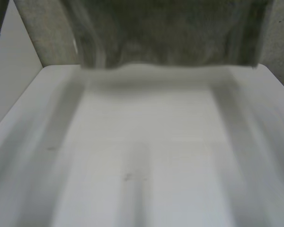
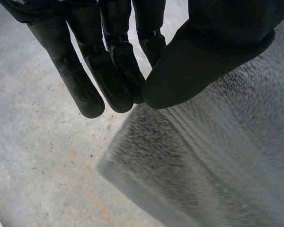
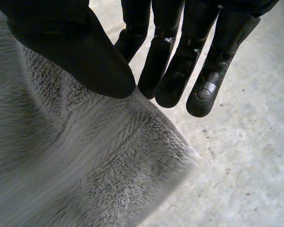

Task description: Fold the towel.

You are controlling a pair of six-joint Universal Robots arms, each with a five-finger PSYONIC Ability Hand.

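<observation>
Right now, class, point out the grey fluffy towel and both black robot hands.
grey fluffy towel (image 1: pixel 170 33), head view, its middle.
black left robot hand (image 2: pixel 208 52), left wrist view, its thumb.
black right robot hand (image 3: pixel 71 42), right wrist view, its thumb.

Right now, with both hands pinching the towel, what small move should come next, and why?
Probably lower both hands together to lay the towel on the table. The left hand and right hand each pinch it near a corner between thumb and fingers, and it hangs at the table's far edge, not yet spread flat.
</observation>
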